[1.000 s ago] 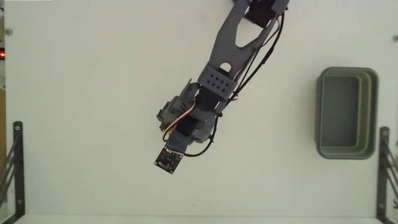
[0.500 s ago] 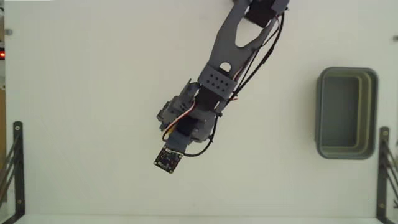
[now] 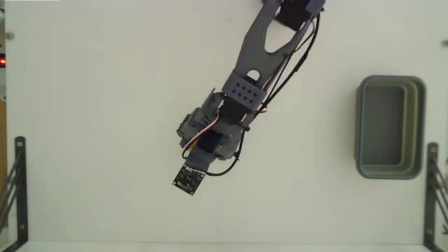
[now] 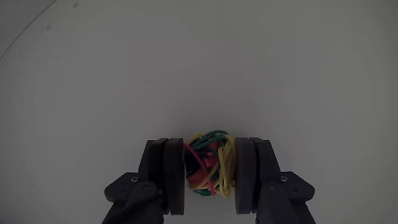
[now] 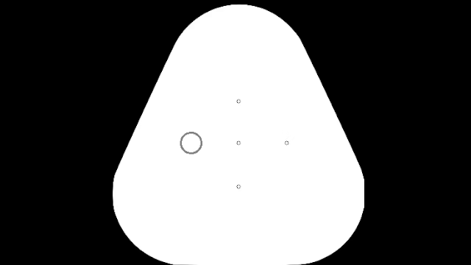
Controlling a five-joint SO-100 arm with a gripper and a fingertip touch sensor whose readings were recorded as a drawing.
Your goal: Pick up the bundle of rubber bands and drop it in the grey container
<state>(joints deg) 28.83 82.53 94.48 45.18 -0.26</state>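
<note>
Pinching the bundle of rubber bands point(image 4: 210, 165) between both pads, the tool point(image 4: 210, 163) sits well apart from the grey container point(image 3: 389, 127).

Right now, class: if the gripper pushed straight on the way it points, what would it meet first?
Probably the white table. The gripper, with the bundle of rubber bands between its fingers, points at bare surface; nothing else shows ahead, though depth is unclear.

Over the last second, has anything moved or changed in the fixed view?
Almost nothing. The arm with its gripper stays in place over the table, at most a very slight shift at its lower end. The grey container has not moved and looks empty. The wrist view shows the jaws closed on the bundle of rubber bands.
</note>
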